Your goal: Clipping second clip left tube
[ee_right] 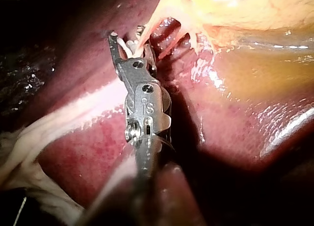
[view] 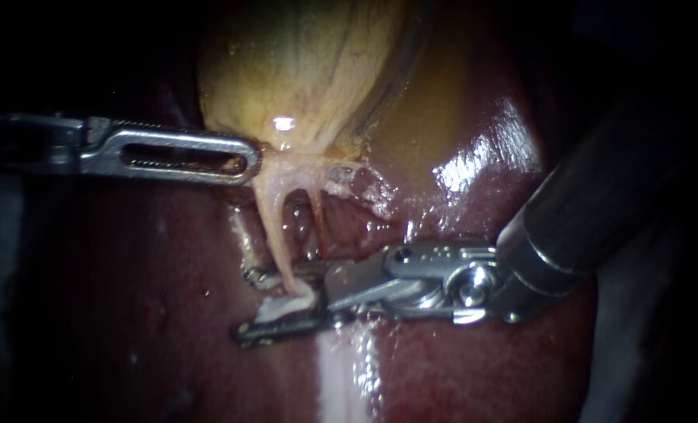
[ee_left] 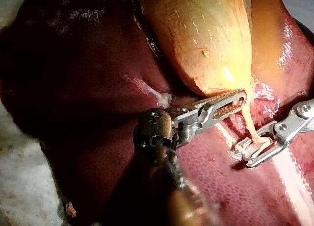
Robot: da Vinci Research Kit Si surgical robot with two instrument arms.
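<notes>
Your right instrument [view: 256, 304] stands with its jaws parted, straddling the left tube [view: 273, 227] near its far end from the gallbladder [view: 301, 63]. A gap shows and no bite has been made. From between those jaws the tube runs to the gallbladder, where your left instrument [view: 243, 160] is clenched on the gallbladder at its neck, keeping the tube taut. By its look, the tube is thin, soft, wet and easily torn. Take it squarely across its width, clear of the liver [view: 129, 313] beneath the jaws, and close without pulling.
</notes>
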